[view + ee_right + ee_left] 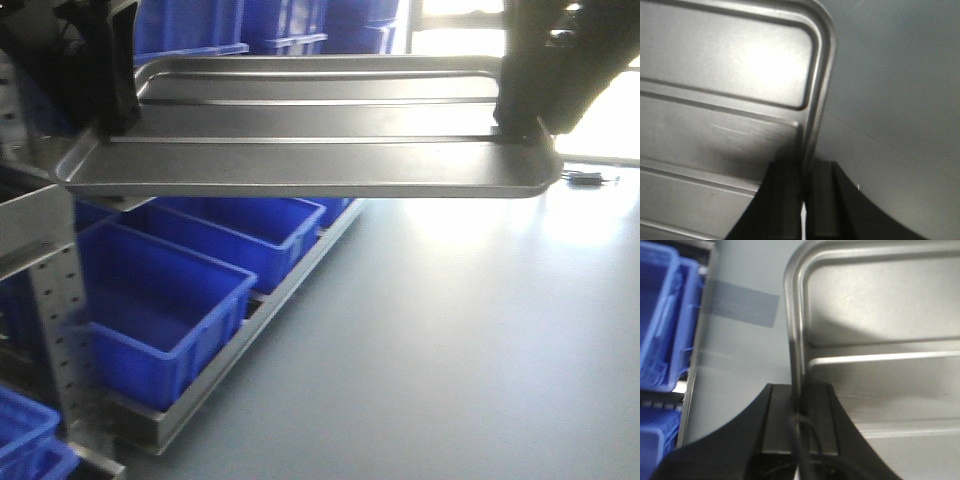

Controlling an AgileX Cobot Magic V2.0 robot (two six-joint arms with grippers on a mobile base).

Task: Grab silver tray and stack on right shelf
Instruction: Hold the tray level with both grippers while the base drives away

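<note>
The silver tray (310, 150) hangs level in the air, high in the front view, its two long ridges showing. My left gripper (112, 112) is shut on the tray's left rim and my right gripper (520, 118) is shut on its right rim. In the left wrist view the black jaws of the left gripper (799, 412) pinch the rim of the tray (880, 340). In the right wrist view the right gripper (805, 180) clamps the rim of the tray (725, 85). No shelf with white rollers shows.
A metal rack post (55, 300) stands at the left. Several blue bins (170, 310) sit in a low metal frame (250, 320) under the tray, with more bins behind. Grey floor (470, 340) spreads to the right. Blue bins (662, 325) also show in the left wrist view.
</note>
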